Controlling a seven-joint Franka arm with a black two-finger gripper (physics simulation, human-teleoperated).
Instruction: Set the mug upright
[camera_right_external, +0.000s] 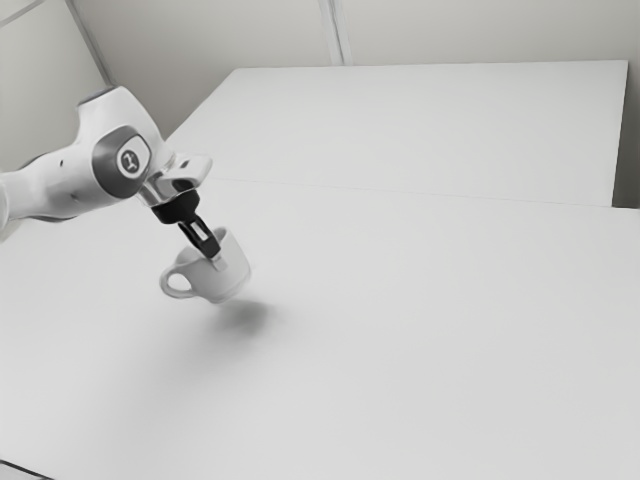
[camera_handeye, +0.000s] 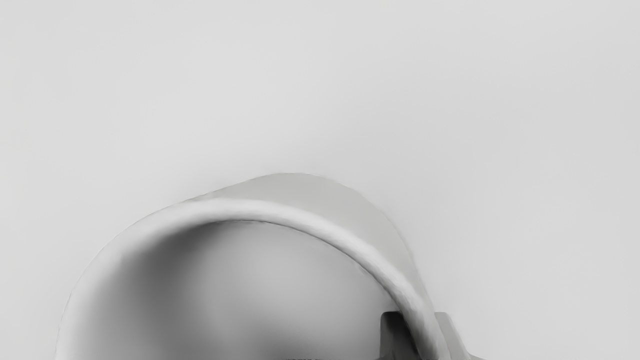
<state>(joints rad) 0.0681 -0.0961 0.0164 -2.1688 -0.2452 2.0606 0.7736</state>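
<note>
1. The mug (camera_right_external: 234, 279) is in the air above the bench (camera_right_external: 450, 360), its shadow (camera_right_external: 246, 317) falling on the surface below, apart from it.
2. The end effector (camera_right_external: 215, 257) is pinching the mug's wall near the rim (camera_handeye: 245, 209): in the wrist view one of the fingers (camera_handeye: 393, 337) is inside the mug and the other is outside, with the wall caught between them.
3. The mug is tilted, not upright. Its mouth faces upward and toward the exterior view's left, its base is lower and toward the right, and the handle (camera_right_external: 168, 281) sticks out to the exterior view's left.
4. Progress, as a judgement: the grip and the clearance from the bench are in place, but the goal is not met, since the mug neither stands on its base nor touches the bench.
5. What appears left is to level the mug, lower it until the base sits flat, and then let go of the wall.
</note>
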